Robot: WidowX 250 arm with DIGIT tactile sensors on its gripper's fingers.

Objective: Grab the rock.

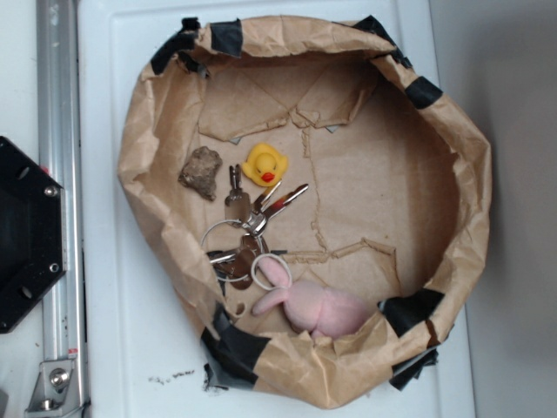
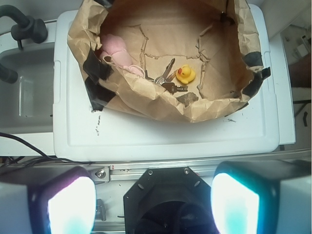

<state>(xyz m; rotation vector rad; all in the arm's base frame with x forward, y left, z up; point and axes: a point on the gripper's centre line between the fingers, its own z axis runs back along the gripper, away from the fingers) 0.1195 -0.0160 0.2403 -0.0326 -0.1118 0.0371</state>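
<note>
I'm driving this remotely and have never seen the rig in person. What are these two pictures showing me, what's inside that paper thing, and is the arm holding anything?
The exterior picture looks straight down on the white table top. The wrist picture comes from a camera on the arm itself, looking past its own gripper. The two glowing pale blocks at the bottom are the fingers, spread wide apart with nothing between them, so nothing is held. The arm sits well back from the objects.

On the table stands a crumpled brown paper bowl with black tape on its rim. Inside lie a small rough grey-brown rock, a yellow rubber duck beside it, a bunch of metal keys on rings, and a pink plush rabbit. The rock is your target; it lies near the bowl's wall, apart from the keys.
</note>
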